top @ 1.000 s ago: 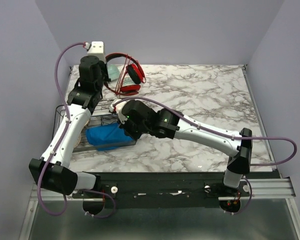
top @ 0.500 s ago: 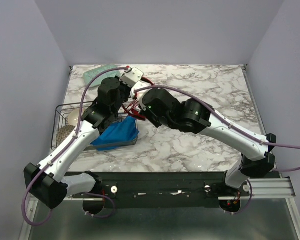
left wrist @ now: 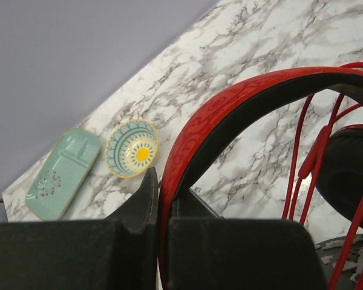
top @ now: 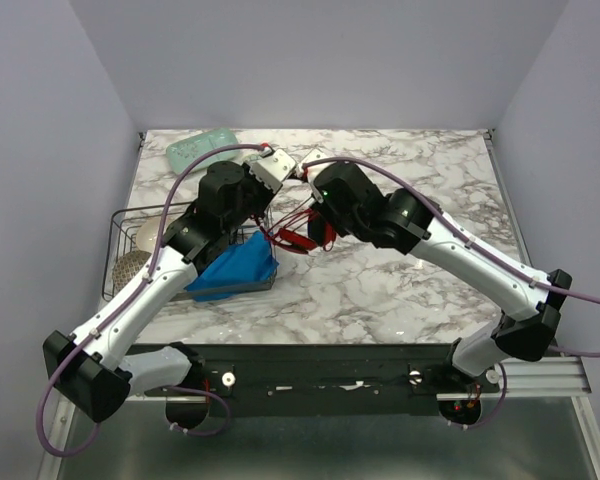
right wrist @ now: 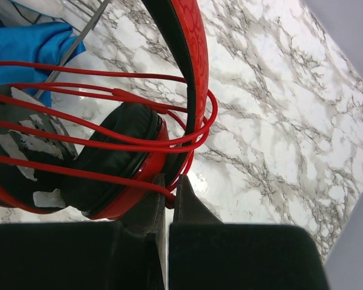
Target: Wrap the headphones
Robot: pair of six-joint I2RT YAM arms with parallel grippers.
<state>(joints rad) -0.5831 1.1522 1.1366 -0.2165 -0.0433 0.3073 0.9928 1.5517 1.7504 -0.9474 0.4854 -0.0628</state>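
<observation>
The red headphones hang above the table between my two grippers. My left gripper is shut on the red, black-lined headband. My right gripper is shut on the thin red cable, close under a black-padded cup. Several loops of cable run across the cups and round the headband. In the top view both grippers meet over the table's middle left, the left and the right, with the cups partly hidden under the arms.
A wire basket with a blue cloth stands at the left. A pale green tray lies at the far left corner; it also shows in the left wrist view beside a small patterned bowl.
Both arms have carried the headphones from the far left corner to the table's middle left. The right arm has swung from over the basket to the headphones' right side, and cable loops now cross the cups.
</observation>
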